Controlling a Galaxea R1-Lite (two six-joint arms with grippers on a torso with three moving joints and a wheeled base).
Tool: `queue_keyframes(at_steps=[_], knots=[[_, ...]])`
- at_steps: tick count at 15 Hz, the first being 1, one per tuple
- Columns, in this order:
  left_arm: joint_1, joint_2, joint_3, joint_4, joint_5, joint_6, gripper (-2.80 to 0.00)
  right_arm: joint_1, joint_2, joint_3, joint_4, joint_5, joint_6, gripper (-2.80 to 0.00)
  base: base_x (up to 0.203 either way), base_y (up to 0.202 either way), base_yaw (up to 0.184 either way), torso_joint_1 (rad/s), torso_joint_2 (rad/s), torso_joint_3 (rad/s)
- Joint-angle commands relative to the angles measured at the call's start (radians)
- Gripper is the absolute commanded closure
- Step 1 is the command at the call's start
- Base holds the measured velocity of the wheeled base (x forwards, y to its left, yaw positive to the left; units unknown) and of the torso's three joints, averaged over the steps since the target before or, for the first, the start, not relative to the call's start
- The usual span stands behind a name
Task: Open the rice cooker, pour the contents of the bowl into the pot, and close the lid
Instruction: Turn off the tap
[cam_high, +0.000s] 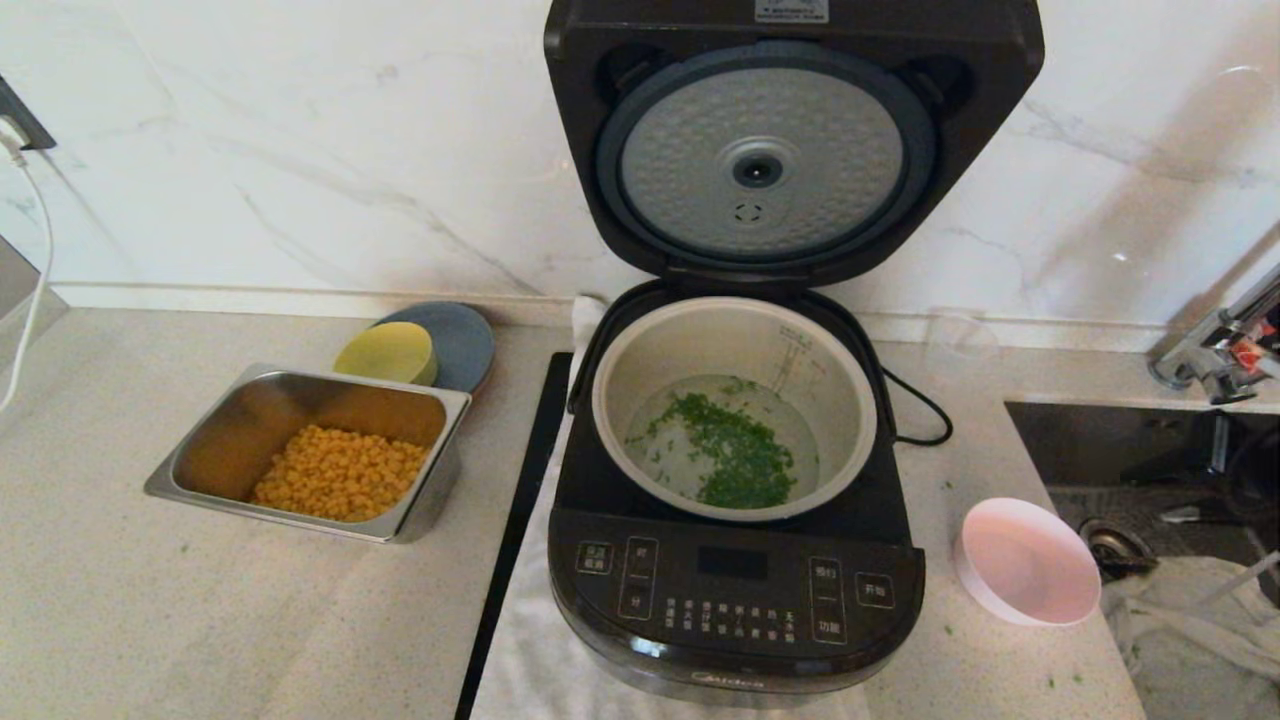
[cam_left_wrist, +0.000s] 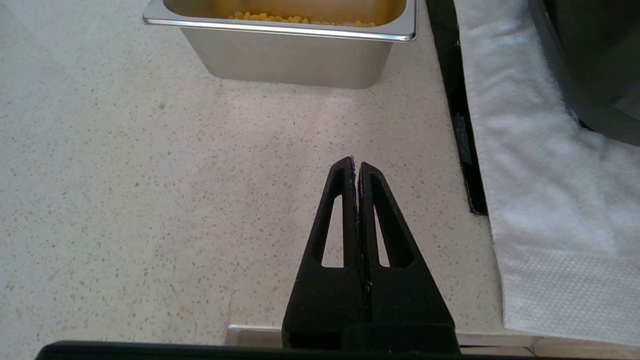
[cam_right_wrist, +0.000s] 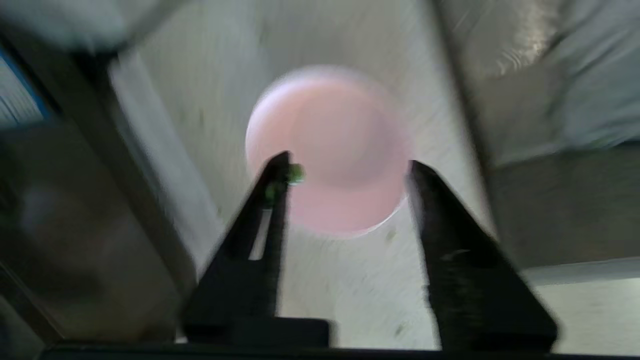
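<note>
The rice cooker (cam_high: 735, 590) stands in the middle of the counter with its lid (cam_high: 765, 160) swung up, dimpled silver underside facing me. Chopped green herbs (cam_high: 735, 455) lie in the bottom of the pot (cam_high: 640, 370). The bowl (cam_high: 1030, 562) sits upright and empty on the counter to the cooker's right. My right gripper (cam_right_wrist: 350, 162) is open above the bowl (cam_right_wrist: 327, 150), holding nothing, with a few green bits (cam_right_wrist: 295, 174) stuck to one finger. My left gripper (cam_left_wrist: 356, 162) is shut and empty over bare counter, left of the cooker. Neither gripper shows in the head view.
A steel tray of corn (cam_high: 200, 460) sits at the left, with a yellow dish (cam_high: 388, 352) and a grey plate (cam_high: 460, 335) behind it. A white towel (cam_left_wrist: 540, 165) lies under the cooker beside a black strip (cam_high: 515, 530). A sink (cam_high: 1150, 450) and faucet (cam_high: 1215, 345) are at the right.
</note>
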Motion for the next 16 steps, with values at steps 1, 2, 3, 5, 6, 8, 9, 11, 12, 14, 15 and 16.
queue_keyframes(at_steps=[1,2,3,5,6,8,9,11,12,14,15,16], knots=[[0.0,-0.001,0.0,0.001,0.0,0.001,0.0,-0.057,-0.03,-0.031,-0.003,-0.088,-0.001,0.0,0.0,0.0,0.0,0.0,0.0,0.0],[0.0,-0.001,0.0,0.001,0.0,0.001,0.0,-0.076,-0.018,-0.045,-0.005,-0.149,-0.002,0.0,0.0,0.0,0.0,0.0,0.0,0.0],[0.0,-0.001,0.0,0.001,0.0,0.001,0.0,-0.096,0.004,-0.055,-0.009,-0.206,-0.002,0.0,0.0,0.0,0.0,0.0,0.0,0.0],[0.0,-0.001,0.0,0.001,0.0,0.001,0.0,-0.131,0.058,-0.06,-0.057,-0.323,0.0,0.0,0.0,0.0,0.0,0.0,0.0,0.0],[0.0,-0.001,0.0,0.001,0.0,0.001,0.0,-0.152,0.082,-0.056,-0.091,-0.349,0.001,0.0,0.0,0.0,0.0,0.0,0.0,0.0],[0.0,-0.001,0.0,0.001,0.0,0.001,0.0,-0.188,0.125,-0.048,-0.134,-0.382,0.002,0.0,0.0,0.0,0.0,0.0,0.0,0.0],[0.0,-0.001,0.0,0.001,0.0,0.001,0.0,-0.199,0.147,-0.049,-0.144,-0.407,0.003,0.0,0.0,0.0,0.0,0.0,0.0,0.0],[0.0,-0.001,0.0,0.001,0.0,0.001,0.0,-0.224,0.191,-0.05,-0.185,-0.445,0.004,0.0,0.0,0.0,0.0,0.0,0.0,0.0],[0.0,-0.001,0.0,0.001,0.0,0.001,0.0,-0.232,0.208,-0.049,-0.217,-0.453,0.004,0.0,0.0,0.0,0.0,0.0,0.0,0.0],[0.0,-0.001,0.0,0.001,0.0,0.001,0.0,-0.244,0.239,-0.049,-0.283,-0.483,0.002,0.0,0.0,0.0,0.0,0.0,0.0,0.0],[0.0,-0.001,0.0,0.001,0.0,0.001,0.0,-0.244,0.257,-0.049,-0.309,-0.511,0.002,0.0,0.0,0.0,0.0,0.0,0.0,0.0],[0.0,-0.001,0.0,0.001,0.0,0.001,0.0,-0.244,0.276,-0.048,-0.342,-0.542,0.002,0.0,0.0,0.0,0.0,0.0,0.0,0.0]])
